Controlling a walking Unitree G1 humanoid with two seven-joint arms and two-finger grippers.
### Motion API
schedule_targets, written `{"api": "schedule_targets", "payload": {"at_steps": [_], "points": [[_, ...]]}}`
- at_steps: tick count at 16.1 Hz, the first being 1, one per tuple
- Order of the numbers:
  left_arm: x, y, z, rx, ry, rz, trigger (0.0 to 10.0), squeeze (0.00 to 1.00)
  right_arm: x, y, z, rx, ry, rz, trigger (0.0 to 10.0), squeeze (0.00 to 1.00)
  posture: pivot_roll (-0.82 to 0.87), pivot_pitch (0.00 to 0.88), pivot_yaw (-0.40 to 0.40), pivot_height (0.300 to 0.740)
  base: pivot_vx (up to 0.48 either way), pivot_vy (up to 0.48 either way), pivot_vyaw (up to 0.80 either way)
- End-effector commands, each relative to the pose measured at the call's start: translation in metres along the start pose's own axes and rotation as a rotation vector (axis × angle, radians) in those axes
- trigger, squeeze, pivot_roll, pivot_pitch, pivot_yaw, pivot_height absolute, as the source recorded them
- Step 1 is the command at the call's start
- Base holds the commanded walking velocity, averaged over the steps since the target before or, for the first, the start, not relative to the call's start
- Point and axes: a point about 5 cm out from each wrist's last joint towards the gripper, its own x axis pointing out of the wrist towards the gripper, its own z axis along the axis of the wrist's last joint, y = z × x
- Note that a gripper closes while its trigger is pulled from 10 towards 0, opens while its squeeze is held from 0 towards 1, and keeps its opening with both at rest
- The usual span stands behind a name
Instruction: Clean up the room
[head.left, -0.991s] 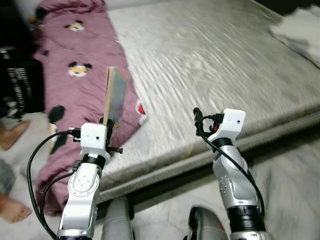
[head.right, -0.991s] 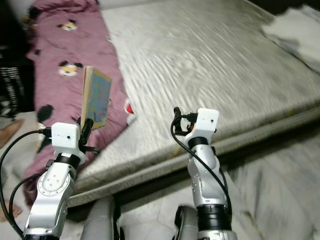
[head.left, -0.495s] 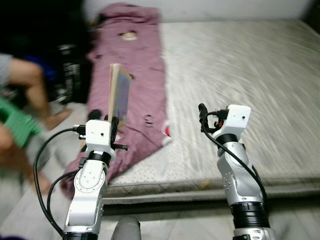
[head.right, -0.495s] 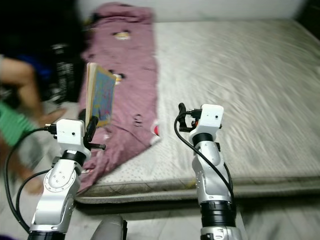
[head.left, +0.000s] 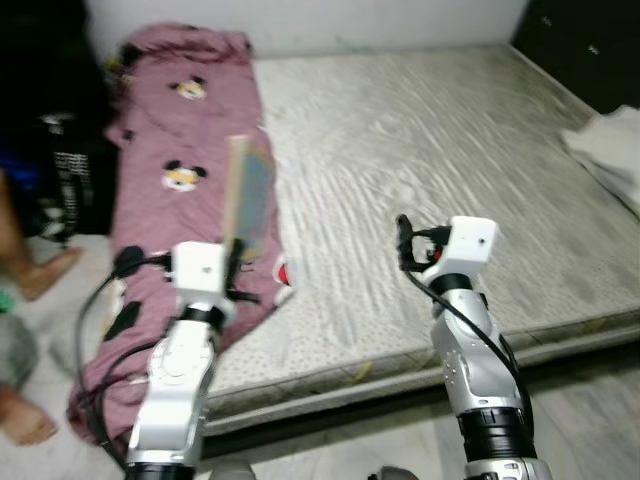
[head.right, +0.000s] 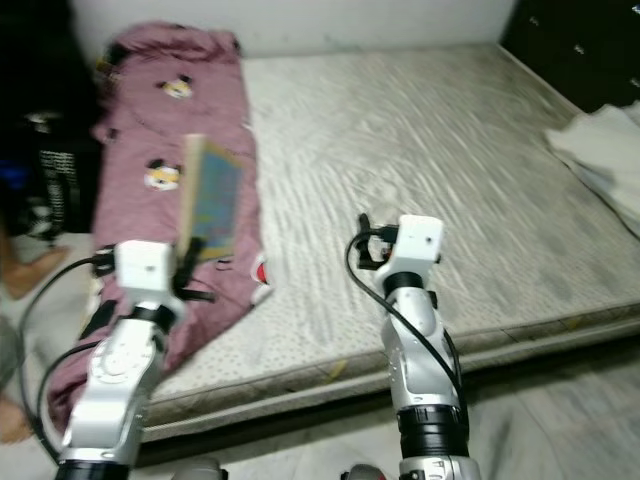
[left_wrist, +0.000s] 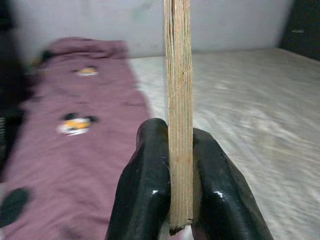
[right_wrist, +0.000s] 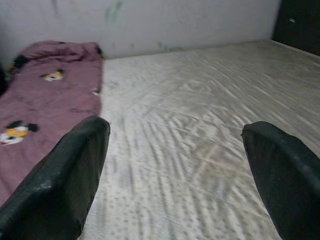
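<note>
One book (head.left: 247, 195) stands upright on its lower edge in the left gripper (left_wrist: 172, 190), whose jaws pinch only its bottom, above the maroon cartoon-print blanket (head.left: 170, 170) at the mattress (head.left: 430, 150) edge. With so little held, it could tip or slip out if the robot walks or swings the arm. The right gripper (right_wrist: 175, 175) hangs with jaws wide and empty over the mattress.

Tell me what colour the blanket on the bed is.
Maroon blanket with cartoon mouse faces, clearest in the left eye view.

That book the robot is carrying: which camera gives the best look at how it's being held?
The left wrist view: the book stands edge-on, clamped between the left end effector fingers. The eye views show its blue cover upright above the purple blanket, but blurred.
</note>
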Motion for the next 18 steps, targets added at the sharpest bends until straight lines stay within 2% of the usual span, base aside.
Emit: {"api": "schedule_targets", "payload": {"at_steps": [1,4,5,6,14,18], "points": [[0.003,-0.007,0.006,-0.002,-0.034,-0.027,10.0,0.0,0.0,-0.005,-0.005,-0.019,0.016,-0.01,10.0,0.0,0.07,0.0,0.008,0.74,0.0,0.0,0.0],[0.007,-0.009,0.009,0.002,-0.043,-0.039,10.0,0.0,0.001,-0.001,-0.005,-0.014,0.02,0.011,10.0,0.0,0.06,0.0,0.006,0.74,0.0,0.0,0.0],[0.008,-0.01,0.01,-0.019,-0.043,-0.038,10.0,0.0,0.003,0.002,-0.006,-0.012,0.034,0.029,10.0,0.0,0.06,0.0,0.005,0.74,0.0,0.0,0.0],[0.01,-0.011,0.011,-0.049,-0.046,-0.039,10.0,0.0,0.003,0.002,-0.007,-0.019,0.038,0.028,10.0,0.0,0.06,0.0,0.001,0.74,0.0,0.0,0.0],[0.01,-0.016,0.013,-0.076,-0.06,-0.063,10.0,0.0,0.005,0.0,-0.008,-0.072,0.041,0.031,10.0,0.0,0.06,0.0,-0.01,0.74,0.0,0.0,0.0],[0.01,-0.018,0.013,-0.082,-0.06,-0.072,10.0,0.0,0.004,0.0,-0.007,-0.097,0.03,0.044,10.0,0.0,0.06,0.0,-0.013,0.74,0.0,0.0,0.7]]}}
